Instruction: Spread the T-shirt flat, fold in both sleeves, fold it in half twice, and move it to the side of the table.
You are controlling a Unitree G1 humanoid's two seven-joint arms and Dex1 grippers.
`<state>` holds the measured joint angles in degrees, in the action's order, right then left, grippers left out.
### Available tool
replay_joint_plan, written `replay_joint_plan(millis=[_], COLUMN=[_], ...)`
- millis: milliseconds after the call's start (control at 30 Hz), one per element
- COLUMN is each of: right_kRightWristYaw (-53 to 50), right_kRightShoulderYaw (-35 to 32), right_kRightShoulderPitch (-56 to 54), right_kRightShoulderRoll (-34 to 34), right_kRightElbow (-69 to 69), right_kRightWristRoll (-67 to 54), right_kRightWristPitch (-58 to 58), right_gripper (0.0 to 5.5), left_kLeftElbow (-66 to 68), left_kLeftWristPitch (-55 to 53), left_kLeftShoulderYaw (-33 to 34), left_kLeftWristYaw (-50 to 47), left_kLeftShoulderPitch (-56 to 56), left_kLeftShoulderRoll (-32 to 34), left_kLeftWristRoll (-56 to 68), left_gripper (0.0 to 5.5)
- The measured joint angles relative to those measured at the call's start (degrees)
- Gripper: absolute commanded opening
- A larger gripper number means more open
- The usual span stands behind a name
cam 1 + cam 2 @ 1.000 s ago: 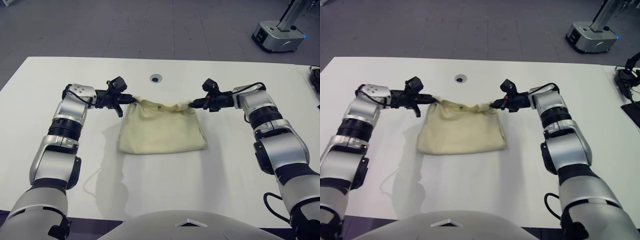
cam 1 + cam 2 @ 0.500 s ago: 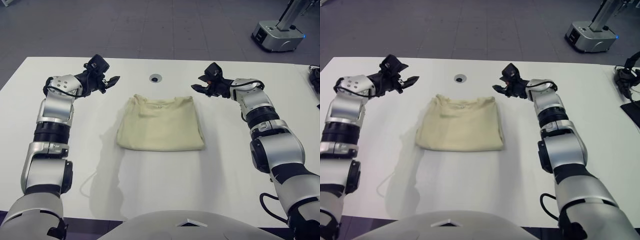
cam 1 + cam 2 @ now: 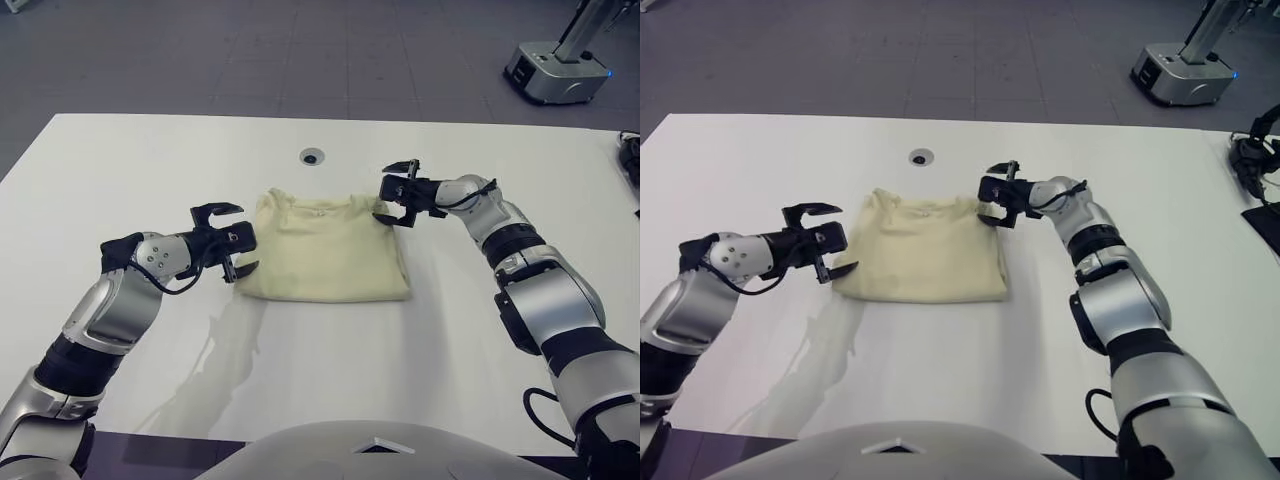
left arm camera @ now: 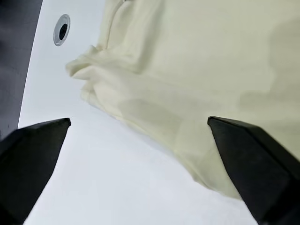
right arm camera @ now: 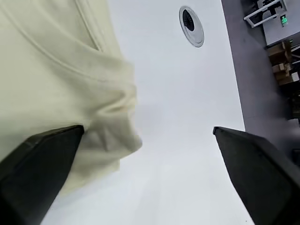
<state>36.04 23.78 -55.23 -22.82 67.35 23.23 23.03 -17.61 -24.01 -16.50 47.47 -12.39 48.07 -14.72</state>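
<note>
A grommet hole (image 3: 312,156) sits at 12 o'clock of the folded T-shirt (image 3: 325,250), mid-table (image 3: 450,370). Collar points to 12; the long axis runs 9-to-3. Left gripper (image 3: 245,238) at its 8 o'clock corner, right gripper (image 3: 388,197) at 2, both spread wide and holding nothing.

We see a plain pale-yellow T-shirt (image 3: 325,250) on a white table (image 3: 120,160). Both the left gripper (image 3: 243,238) and right gripper (image 3: 382,197) are black.
</note>
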Motion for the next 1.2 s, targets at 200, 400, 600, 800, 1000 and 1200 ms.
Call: replay_joint_plan(millis=[200,400,600,800,1000,1200], right_kRightWristYaw=[4.9,25.9,38.8,35.3,24.4,15.0], right_kRightShoulderYaw=[3.3,4.1,5.4,0.8,-3.5,-2.7], right_kRightShoulderPitch=[-0.4,8.1,18.7,21.5,16.3,14.7], right_kRightShoulderRoll=[-2.8,-12.0,-15.1,-8.7,-6.2,0.5], right_kRightElbow=[-1.5,-25.2,-52.6,-72.9,-59.2,-40.9], right_kRightWristRoll=[2.7,-3.1,-10.2,-19.5,-17.6,-14.9], right_kRightWristPitch=[5.9,3.3,-11.4,-33.1,-32.9,-25.7], right_gripper=[5.38,5.38,5.38,5.38,5.38,5.38], left_kLeftElbow=[10.4,39.7,59.3,70.9,45.7,17.7], left_kLeftWristPitch=[6.4,22.3,32.9,44.7,36.9,16.9], left_kLeftShoulderYaw=[-4.3,-10.1,-13.5,-8.9,2.6,11.6], left_kLeftWristYaw=[-0.7,-4.1,-11.3,-20.5,-13.9,-14.8], left_kLeftShoulderPitch=[-5.0,-24.3,-37.1,-49.8,-34.3,-13.7], left_kLeftShoulderRoll=[-1.6,-9.4,-18.8,-21.0,-12.2,-13.4], left_kLeftWristRoll=[-4.2,-9.7,-12.5,-11.4,-0.2,6.1], left_gripper=[5.40,5.40,5.40,5.40,5.40,5.40])
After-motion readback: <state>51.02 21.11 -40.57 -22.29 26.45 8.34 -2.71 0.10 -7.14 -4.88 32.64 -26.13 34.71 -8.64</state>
